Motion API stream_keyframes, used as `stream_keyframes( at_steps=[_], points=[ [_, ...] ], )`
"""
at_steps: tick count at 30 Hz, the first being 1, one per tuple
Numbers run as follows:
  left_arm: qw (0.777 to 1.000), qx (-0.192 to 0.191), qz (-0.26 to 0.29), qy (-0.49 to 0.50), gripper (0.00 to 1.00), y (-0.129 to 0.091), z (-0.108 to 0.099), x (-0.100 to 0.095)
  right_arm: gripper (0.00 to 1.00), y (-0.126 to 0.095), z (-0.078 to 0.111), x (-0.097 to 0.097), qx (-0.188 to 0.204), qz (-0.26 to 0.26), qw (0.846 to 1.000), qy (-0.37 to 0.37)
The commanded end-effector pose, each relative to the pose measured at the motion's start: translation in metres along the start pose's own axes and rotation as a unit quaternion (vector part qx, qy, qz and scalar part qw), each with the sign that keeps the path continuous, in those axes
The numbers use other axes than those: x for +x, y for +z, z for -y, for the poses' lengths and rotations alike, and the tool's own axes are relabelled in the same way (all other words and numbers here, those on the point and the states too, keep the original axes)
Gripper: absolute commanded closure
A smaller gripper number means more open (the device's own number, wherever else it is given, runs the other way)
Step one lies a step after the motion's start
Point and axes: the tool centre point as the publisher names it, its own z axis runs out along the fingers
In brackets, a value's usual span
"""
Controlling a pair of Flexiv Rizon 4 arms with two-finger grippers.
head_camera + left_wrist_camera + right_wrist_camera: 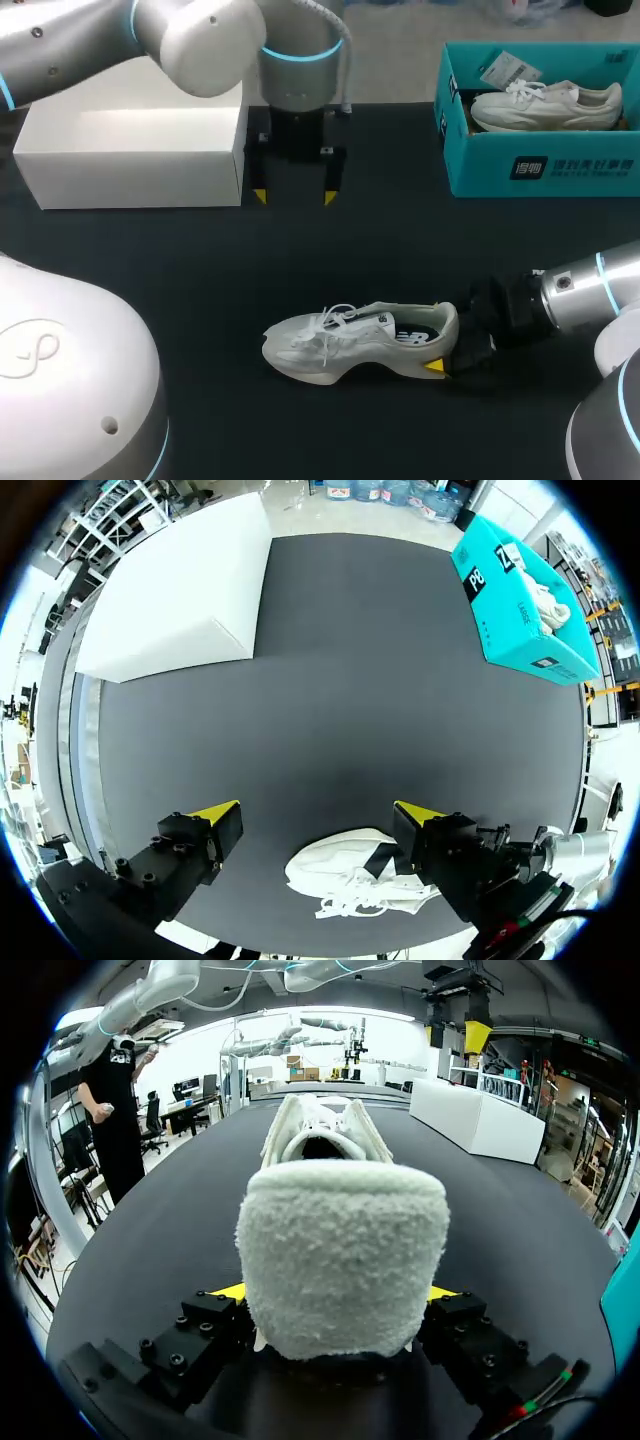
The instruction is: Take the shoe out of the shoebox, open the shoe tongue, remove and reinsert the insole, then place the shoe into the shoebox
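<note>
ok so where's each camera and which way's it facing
Head view: above and behind, looking down on the table; both arms show, right gripper holding the shoe by its heel, left gripper by the white box.
Left wrist view: on the left arm, facing down; its open gripper frames the shoe.
Right wrist view: low on the right arm, looking along the table; heel between its fingers.
Shared: all see the shoe; head and left wrist, the teal shoebox.

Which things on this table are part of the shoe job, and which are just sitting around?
Part of the job: the shoe on the table, its heel held by the right gripper; the teal shoebox; the left gripper, open.
Just lying about: the white box; the second shoe inside the teal shoebox.
</note>
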Motion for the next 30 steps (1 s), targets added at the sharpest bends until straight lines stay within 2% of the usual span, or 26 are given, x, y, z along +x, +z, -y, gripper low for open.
stream_keyframes(
  at_steps=[1,6,9,25,30],
  points=[
    [1.000,0.010,0.002,0.015,0.00,0.008,-0.011,0.020,1.00,0.007,0.001,0.000,0.001,0.001,1.000,0.000],
    [0.999,0.008,-0.012,0.037,0.00,0.012,-0.029,0.037,1.00,0.007,0.001,0.000,0.001,0.001,1.000,0.000],
    [0.999,-0.008,-0.012,0.032,0.00,0.015,-0.041,0.041,1.00,0.007,0.001,0.000,0.001,0.001,1.000,0.000],
    [1.000,-0.008,-0.002,0.023,0.00,0.013,-0.039,0.039,1.00,0.007,0.001,0.000,0.001,0.001,1.000,0.000],
    [1.000,0.003,0.007,0.022,0.00,0.014,-0.058,0.052,1.00,0.007,0.001,0.000,0.001,0.001,1.000,0.000]
  ],
)
